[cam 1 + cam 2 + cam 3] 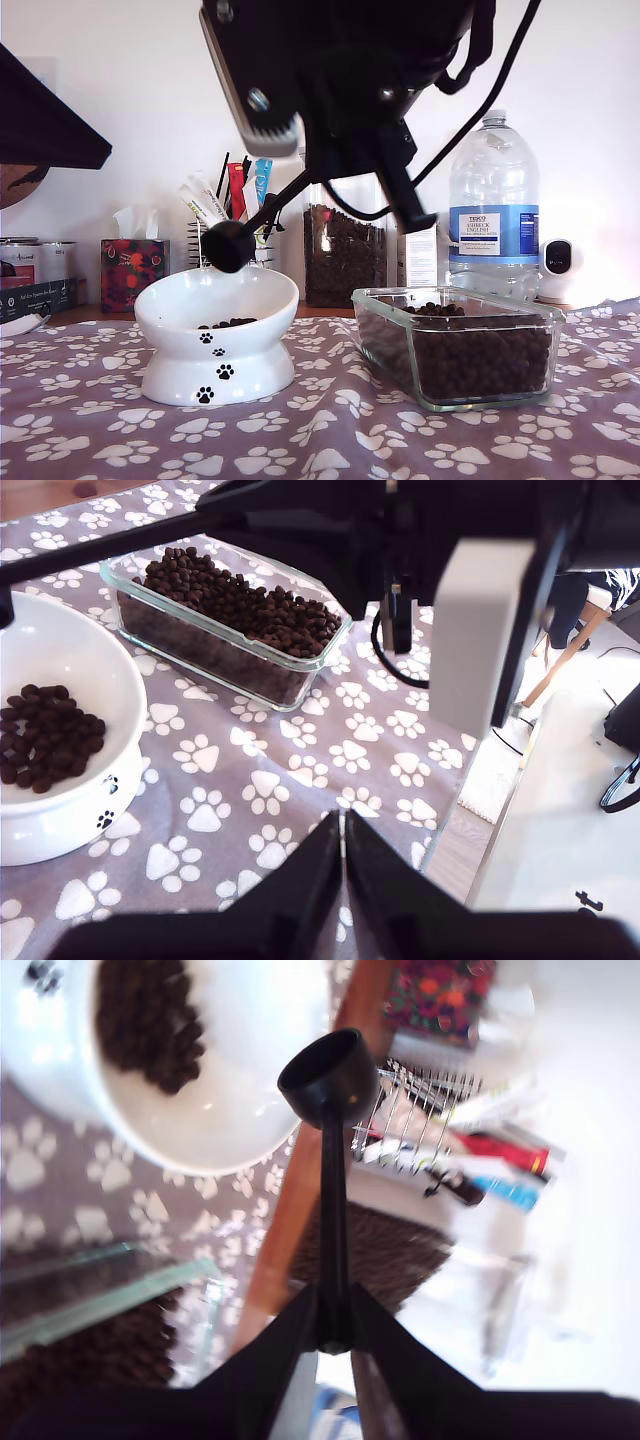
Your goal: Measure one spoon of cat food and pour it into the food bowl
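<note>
The black spoon (pixel 228 246) hangs tilted, its rounded bowl (pixel 325 1075) just above the far rim of the white paw-print food bowl (pixel 215 370). My second gripper (pixel 333 1320) is shut on the end of the spoon's long handle; its arm (pixel 340 80) fills the top of the exterior view. Whether the spoon holds anything cannot be told. A small heap of dark cat food (pixel 228 323) lies in the food bowl (pixel 60 810). My first gripper (pixel 343 855) is shut on nothing, hovering over the paw-print cloth beside the food bowl.
A clear glass dish (pixel 490 322) full of kibble stands at the exterior view's right of the bowl. Behind are a kibble jar (pixel 340 255), a water bottle (pixel 493 215), a wire rack of coloured utensils (pixel 235 195) and a tissue box (pixel 132 270). The table edge (pixel 450 820) is near my first gripper.
</note>
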### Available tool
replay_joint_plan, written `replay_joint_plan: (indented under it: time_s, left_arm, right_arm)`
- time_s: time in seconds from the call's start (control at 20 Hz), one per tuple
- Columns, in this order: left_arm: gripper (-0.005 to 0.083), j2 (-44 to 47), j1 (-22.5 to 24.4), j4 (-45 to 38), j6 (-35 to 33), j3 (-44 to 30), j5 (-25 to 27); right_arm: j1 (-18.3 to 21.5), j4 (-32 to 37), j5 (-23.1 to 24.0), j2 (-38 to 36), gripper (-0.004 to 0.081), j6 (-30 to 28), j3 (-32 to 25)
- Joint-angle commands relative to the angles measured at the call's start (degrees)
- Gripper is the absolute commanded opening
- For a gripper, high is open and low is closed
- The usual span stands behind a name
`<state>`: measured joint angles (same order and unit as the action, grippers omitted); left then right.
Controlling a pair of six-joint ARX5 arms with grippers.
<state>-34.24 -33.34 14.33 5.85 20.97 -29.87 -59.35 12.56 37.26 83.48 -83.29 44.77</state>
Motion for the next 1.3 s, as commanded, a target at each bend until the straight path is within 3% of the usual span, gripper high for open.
replay_joint_plan:
  time_s: [0.0, 0.3, 0.6, 0.8, 1.0, 1.25]
  left_arm:
    - [-0.0019, 0.13, -0.20, -0.35, 0.15, -0.92, 0.31]
    - [-0.0019, 0.13, -0.20, -0.35, 0.13, -0.92, 0.35]
    - [-0.0019, 0.11, -0.20, -0.37, 0.13, -0.92, 0.35]
    - [-0.0019, 0.11, -0.20, -0.35, 0.13, -0.92, 0.35]
    - [-0.0019, 0.11, -0.20, -0.35, 0.13, -0.92, 0.35]
    - [-0.0019, 0.13, -0.20, -0.39, 0.11, -0.92, 0.37]
  right_arm:
    - [-0.28, -0.35, 0.28, -0.79, -0.0013, 7.76, 0.74]
    - [-0.17, -6.97, 0.20, -7.02, -0.0013, 33.27, 0.74]
    - [2.14, -20.28, -0.09, -13.03, -0.0013, 66.14, 0.74]
    - [6.40, -29.27, -6.03, -15.26, -0.0013, 84.48, 0.74]
    - [12.68, -35.71, -13.46, -15.85, -0.0013, 96.15, 0.76]
    - [20.61, -41.59, -24.85, -15.78, -0.0013, 99.80, 0.74]
